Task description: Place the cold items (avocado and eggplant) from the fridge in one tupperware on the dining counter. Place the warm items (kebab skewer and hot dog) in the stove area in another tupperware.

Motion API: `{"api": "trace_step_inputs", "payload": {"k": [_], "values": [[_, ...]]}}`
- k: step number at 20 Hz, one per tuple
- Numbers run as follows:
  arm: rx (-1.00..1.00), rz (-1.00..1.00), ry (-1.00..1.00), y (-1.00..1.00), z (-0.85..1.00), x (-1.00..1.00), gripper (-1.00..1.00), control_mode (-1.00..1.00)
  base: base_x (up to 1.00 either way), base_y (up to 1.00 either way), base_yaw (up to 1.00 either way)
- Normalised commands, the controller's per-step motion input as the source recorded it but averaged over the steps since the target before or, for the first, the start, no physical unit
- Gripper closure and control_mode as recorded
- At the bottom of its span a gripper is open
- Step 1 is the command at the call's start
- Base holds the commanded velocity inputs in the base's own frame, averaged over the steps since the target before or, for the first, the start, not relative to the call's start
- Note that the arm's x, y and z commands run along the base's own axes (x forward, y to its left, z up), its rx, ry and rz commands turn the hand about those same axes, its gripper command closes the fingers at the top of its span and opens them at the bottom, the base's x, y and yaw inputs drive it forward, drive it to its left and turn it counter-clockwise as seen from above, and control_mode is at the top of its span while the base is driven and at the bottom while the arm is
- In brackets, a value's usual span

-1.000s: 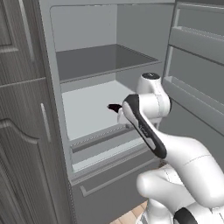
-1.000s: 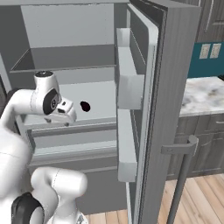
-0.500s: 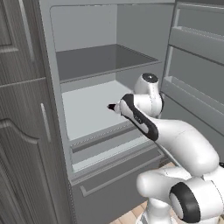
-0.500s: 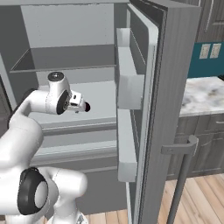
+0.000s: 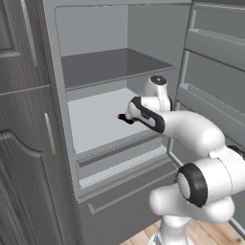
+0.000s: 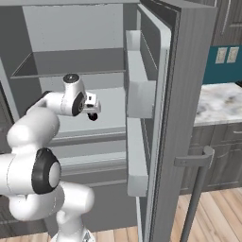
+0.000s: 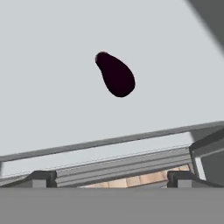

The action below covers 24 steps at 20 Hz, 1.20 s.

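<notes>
So the eggplant (image 7: 115,75) is a flat dark blob in the hand view, no stem or texture to make out, and in the left base view the gripper covers a small part of it, leaving most of it showing (image 5: 125,118). In the right base view the gripper (image 6: 93,111) blocks part of it too. The fridge door (image 6: 176,118) gets cut off at the top and bottom edges there.

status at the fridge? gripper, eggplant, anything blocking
Two-finger gripper open, empty, short of the shelf edge. Dark purple pear-shaped eggplant lying alone on the pale grey lower fridge shelf, untouched. Path to it looks clear; fridge door open.
</notes>
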Motion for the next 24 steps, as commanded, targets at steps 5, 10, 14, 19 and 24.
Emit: {"api": "trace_step_inputs", "payload": {"k": [5,10,14,19,24], "values": [[-0.03,0.0,0.0,0.02,-0.09,0.35,-1.0,-1.0,0.0,0.0,0.0],[0.0,0.01,-0.03,0.02,-0.34,0.26,-1.0,-1.0,0.0,0.0,0.0],[0.0,0.01,-0.07,0.0,-0.48,0.31,-1.0,-1.0,0.0,0.0,0.0],[0.0,0.0,-0.03,0.0,-0.39,0.27,-1.0,-1.0,0.0,0.0,0.0],[0.0,0.0,0.0,0.0,-0.02,0.43,-1.0,-1.0,0.0,0.0,0.0]]}}
